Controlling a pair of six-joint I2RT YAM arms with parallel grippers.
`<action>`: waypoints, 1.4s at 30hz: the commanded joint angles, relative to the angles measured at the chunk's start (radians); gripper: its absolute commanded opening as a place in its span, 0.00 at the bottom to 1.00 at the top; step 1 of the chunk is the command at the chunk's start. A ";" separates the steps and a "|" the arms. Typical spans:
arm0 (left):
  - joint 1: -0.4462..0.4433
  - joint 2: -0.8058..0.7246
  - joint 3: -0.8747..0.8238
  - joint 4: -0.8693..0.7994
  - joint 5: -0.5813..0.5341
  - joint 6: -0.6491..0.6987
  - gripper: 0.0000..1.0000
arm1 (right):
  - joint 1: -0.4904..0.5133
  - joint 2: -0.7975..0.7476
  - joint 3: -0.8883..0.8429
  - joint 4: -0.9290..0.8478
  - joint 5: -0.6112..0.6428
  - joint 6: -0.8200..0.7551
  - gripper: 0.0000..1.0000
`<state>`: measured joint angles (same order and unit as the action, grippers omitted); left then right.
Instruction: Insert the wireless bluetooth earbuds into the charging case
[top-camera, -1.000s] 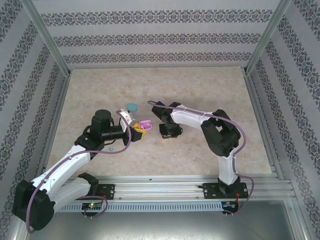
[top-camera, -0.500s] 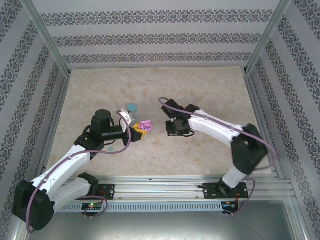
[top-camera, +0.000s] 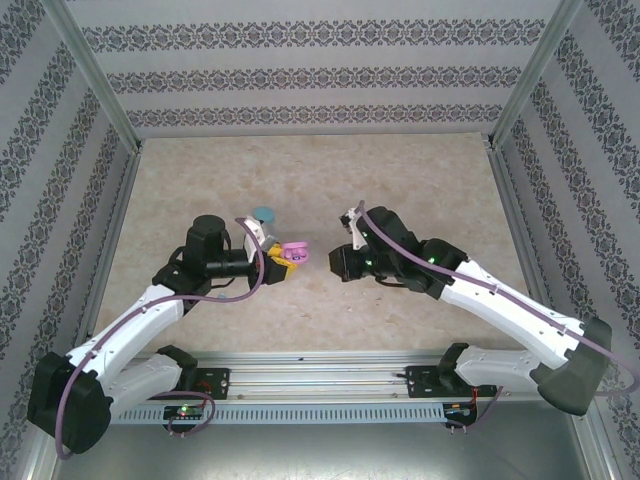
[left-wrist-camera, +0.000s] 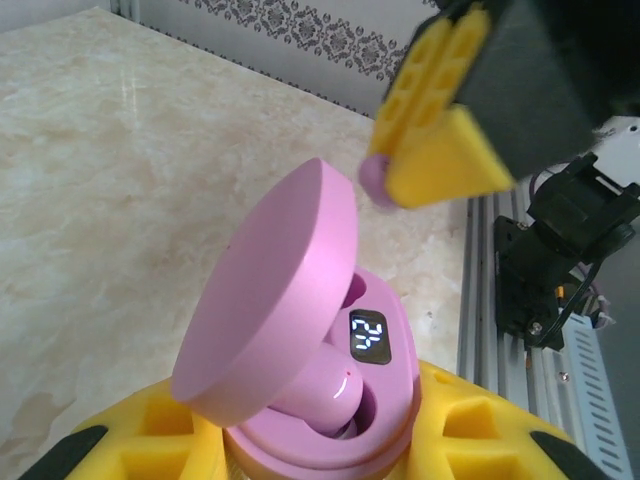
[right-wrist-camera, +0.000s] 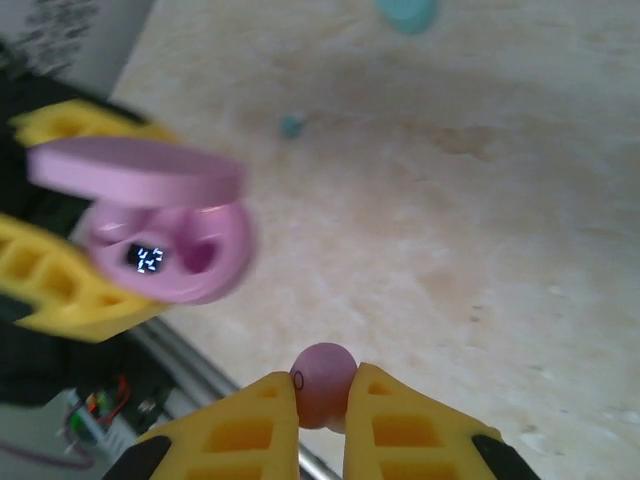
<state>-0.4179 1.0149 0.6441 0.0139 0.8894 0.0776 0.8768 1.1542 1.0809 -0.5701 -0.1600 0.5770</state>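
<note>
Well, nearest me, my right jaws are clenched on a pale pink earbud (right-wrist-camera: 322, 395), a smooth, rounded pebble of glossy plastic pinched only at the very ends of the yellow pads (right-wrist-camera: 400, 425). That is my first worry: with so small a hold on so slick and curved a surface, any sideways nudge could squirt it out onto the desk (right-wrist-camera: 500, 200).

Just beyond, my left jaws grasp the pink charging case (right-wrist-camera: 165, 250), a matte oval shell held up off the desk, its lit display facing me. The flat, disc-like lid (right-wrist-camera: 135, 172) hangs open over the body. I judge that a steep approach would strike the lid rather than reach the empty well (right-wrist-camera: 195, 255). Pressing hard could also twist the case in its grip. The second pink earbud (left-wrist-camera: 320, 385) sits in the other well.

Farther off, a tiny light blue earbud (right-wrist-camera: 291, 126) lies on the marbled beige stone. Farthest lies a rounded turquoise case (right-wrist-camera: 405, 12), blurred.
</note>
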 joint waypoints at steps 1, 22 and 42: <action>-0.007 -0.001 0.040 0.027 0.051 -0.018 0.12 | 0.032 0.013 0.064 0.045 -0.078 -0.053 0.13; -0.006 0.002 0.044 0.040 0.140 -0.056 0.12 | 0.026 0.174 0.232 -0.056 -0.075 -0.153 0.12; -0.006 0.033 0.064 0.119 0.178 -0.084 0.12 | -0.042 0.201 0.227 -0.086 -0.194 -0.138 0.18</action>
<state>-0.4179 1.0527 0.6662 0.0544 1.0183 -0.0051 0.8482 1.3369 1.2869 -0.6228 -0.3222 0.4419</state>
